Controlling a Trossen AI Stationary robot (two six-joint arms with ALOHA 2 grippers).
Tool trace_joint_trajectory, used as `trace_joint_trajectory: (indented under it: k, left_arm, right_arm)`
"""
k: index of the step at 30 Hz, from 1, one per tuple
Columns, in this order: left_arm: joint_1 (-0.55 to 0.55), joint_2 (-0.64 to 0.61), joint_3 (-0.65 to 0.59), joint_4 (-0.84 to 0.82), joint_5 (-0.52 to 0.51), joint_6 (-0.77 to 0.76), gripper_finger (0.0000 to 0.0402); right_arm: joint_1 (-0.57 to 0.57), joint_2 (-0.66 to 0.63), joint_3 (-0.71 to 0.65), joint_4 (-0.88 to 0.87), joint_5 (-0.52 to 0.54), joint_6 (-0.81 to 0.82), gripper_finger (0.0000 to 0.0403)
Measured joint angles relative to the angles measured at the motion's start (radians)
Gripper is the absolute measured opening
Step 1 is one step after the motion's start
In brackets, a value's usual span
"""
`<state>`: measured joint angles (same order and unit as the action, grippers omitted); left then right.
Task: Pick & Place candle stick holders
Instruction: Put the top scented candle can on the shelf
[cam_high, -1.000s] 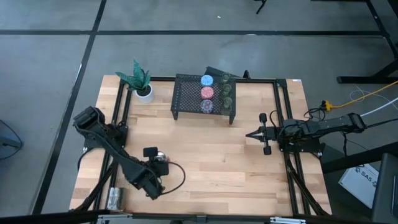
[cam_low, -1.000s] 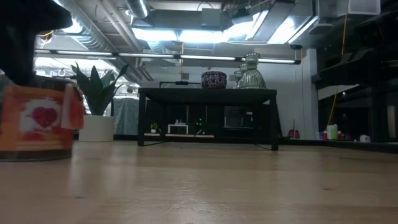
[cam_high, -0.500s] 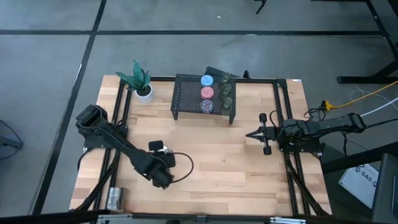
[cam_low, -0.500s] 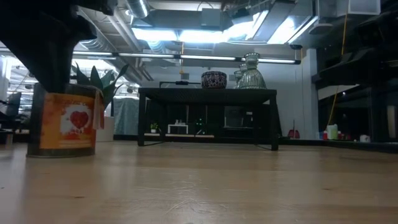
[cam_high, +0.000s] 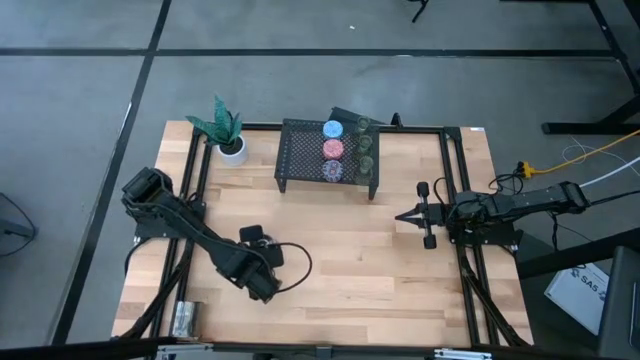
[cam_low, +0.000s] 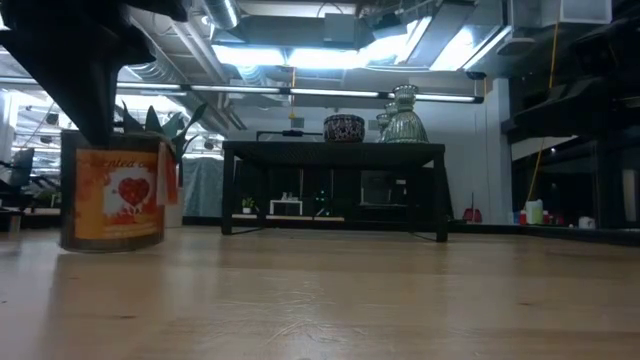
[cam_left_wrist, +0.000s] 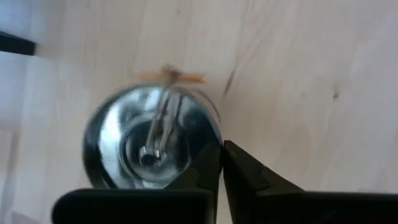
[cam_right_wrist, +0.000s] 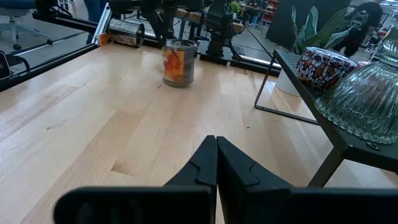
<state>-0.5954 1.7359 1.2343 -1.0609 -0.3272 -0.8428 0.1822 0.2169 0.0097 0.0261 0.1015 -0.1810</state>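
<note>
My left gripper (cam_high: 254, 240) is shut on a silvery holder with orange heart marks (cam_low: 112, 195) over the table's near left part. It also shows in the left wrist view (cam_left_wrist: 149, 140) and the right wrist view (cam_right_wrist: 178, 62). A second silvery holder (cam_high: 185, 318) lies on its side by the near left corner. The blue (cam_high: 333, 128), pink (cam_high: 333, 149) and purple (cam_high: 333, 171) holders and three green glassy ones (cam_high: 366, 146) stand on the black mesh rack (cam_high: 300, 155). My right gripper (cam_high: 402, 216) is shut and empty at the right. My left gripper holds the silvery holder by its rim (cam_left_wrist: 214, 144) on one side, the wall seemingly between the two fingers, one inside the cup and one outside. The fingers (cam_low: 88, 100) come from above, pointing down. The holder stands nearly upright; whether its base touches the table I cannot tell.
A white pot with a green plant (cam_high: 230, 145) stands at the far left beside the rack. Black frame rails (cam_high: 190, 200) run along the table's left and right sides. Bare wood (cam_high: 340, 260) lies between the two arms.
My left gripper has gone toward the table's right and far side with the silvery holder, mostly in the first half second. The holder has stayed nearly upright and now stands farther from the near edge.
</note>
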Motion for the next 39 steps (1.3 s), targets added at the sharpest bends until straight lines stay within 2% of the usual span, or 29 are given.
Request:
trace_joint_trajectory:
  k: [10, 26, 34, 39]
  left_arm:
    - [0.014, 0.000, 0.000, 0.052, 0.051, 0.133, 0.0003]
    - [0.112, -0.004, 0.020, 0.025, 0.038, 0.234, 0.0001]
    - [0.157, -0.082, 0.020, -0.022, 0.023, 0.243, 0.0001]
    - [0.182, -0.140, 0.021, -0.024, 0.094, 0.279, 0.0001]
  right_arm:
    - [0.000, 0.000, 0.000, 0.000, 0.000, 0.000, 0.0003]
    - [0.000, 0.000, 0.000, 0.000, 0.000, 0.000, 0.0003]
    - [0.000, 0.000, 0.000, 0.000, 0.000, 0.000, 0.0003]
    - [0.000, 0.000, 0.000, 0.000, 0.000, 0.000, 0.0003]
